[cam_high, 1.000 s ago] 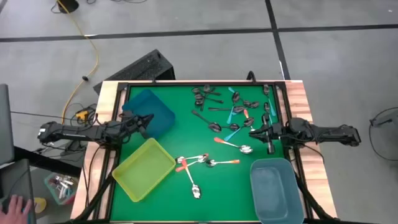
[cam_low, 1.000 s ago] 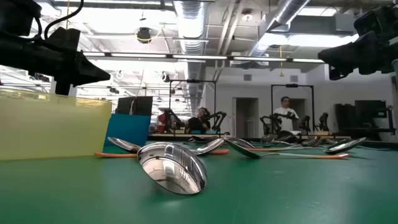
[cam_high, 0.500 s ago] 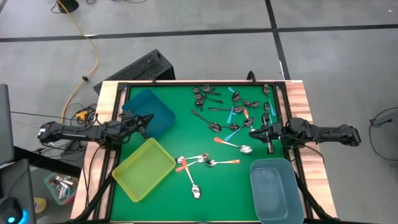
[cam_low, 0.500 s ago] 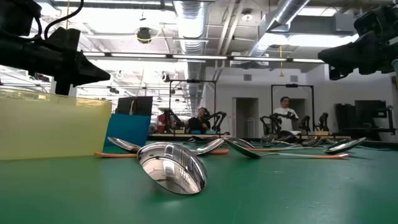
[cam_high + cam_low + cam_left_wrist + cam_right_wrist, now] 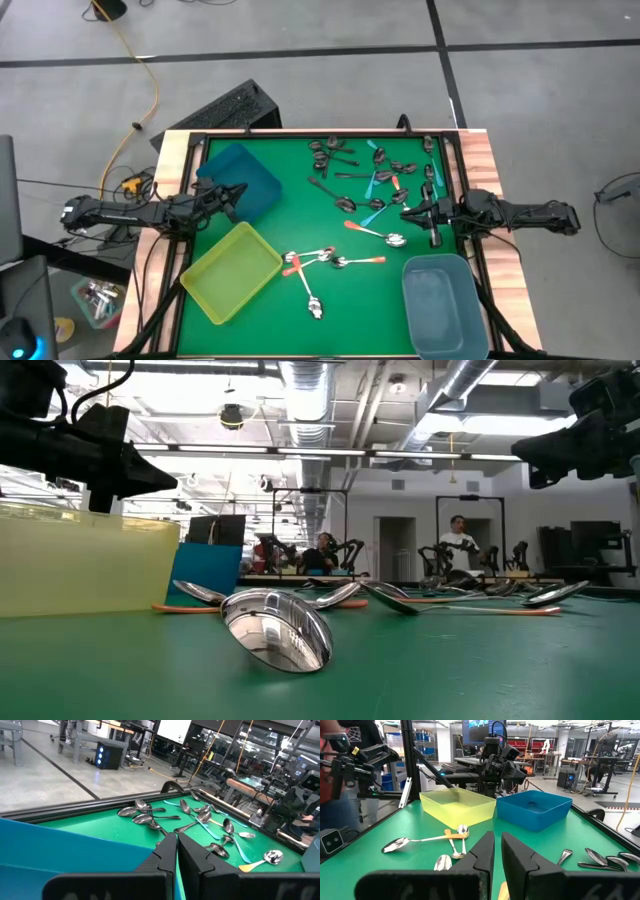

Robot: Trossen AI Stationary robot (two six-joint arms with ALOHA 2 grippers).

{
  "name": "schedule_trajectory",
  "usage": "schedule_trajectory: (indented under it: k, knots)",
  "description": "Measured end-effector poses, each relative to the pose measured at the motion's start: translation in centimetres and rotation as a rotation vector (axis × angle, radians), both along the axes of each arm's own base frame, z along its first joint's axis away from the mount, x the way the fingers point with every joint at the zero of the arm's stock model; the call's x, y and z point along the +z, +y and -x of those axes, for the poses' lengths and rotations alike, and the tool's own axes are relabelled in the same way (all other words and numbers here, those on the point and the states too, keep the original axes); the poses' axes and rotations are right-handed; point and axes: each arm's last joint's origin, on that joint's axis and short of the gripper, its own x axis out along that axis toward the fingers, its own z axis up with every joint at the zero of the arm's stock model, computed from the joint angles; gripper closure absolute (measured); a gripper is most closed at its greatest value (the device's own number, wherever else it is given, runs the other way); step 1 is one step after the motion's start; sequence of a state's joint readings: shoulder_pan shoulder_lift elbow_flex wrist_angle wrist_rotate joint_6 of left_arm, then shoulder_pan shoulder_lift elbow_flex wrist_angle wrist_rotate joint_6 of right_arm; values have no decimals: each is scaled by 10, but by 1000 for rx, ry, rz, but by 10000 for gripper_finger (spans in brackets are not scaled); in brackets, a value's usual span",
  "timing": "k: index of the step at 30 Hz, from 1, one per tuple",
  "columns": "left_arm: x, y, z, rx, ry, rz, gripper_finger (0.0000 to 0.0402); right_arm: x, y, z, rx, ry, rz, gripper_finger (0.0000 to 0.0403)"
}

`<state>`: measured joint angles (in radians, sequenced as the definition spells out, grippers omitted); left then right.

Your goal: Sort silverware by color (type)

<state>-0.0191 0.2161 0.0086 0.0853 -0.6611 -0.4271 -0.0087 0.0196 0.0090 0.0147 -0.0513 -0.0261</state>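
Note:
Many small spoons lie on the green mat. A far-right cluster (image 5: pixel 375 175) mixes dark grey spoons and teal-handled ones (image 5: pixel 240 851), with an orange handle among them. Silver spoons with orange-red handles (image 5: pixel 322 262) lie near the middle front, and another (image 5: pixel 372 232) lies closer to the right arm. In the low view one silver bowl (image 5: pixel 277 630) rests face down on the mat. My left gripper (image 5: pixel 238 191) hovers shut above the blue bin (image 5: pixel 243 181). My right gripper (image 5: pixel 407 212) hovers slightly open at the table's right side, beside the cluster. Neither touches anything.
A yellow-green bin (image 5: pixel 231 271) stands at the near left, a blue bin at the far left, a grey-blue bin (image 5: pixel 444 305) at the near right. A black frame (image 5: pixel 320 133) rims the mat. People and other arms show in the room beyond.

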Motion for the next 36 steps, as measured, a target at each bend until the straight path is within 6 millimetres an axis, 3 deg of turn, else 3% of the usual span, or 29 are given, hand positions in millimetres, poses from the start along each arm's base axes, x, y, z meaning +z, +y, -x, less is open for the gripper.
schedule_trajectory:
  k: [13,31,36]
  knots:
    - [0,0,0,-10,39,-58,401,0,0,0,0,0,0,346]
    - [3,0,0,-9,-96,121,401,0,-2,0,-38,-3,169,346]
    - [8,2,1,98,-188,161,401,5,-2,0,-46,-57,160,346]
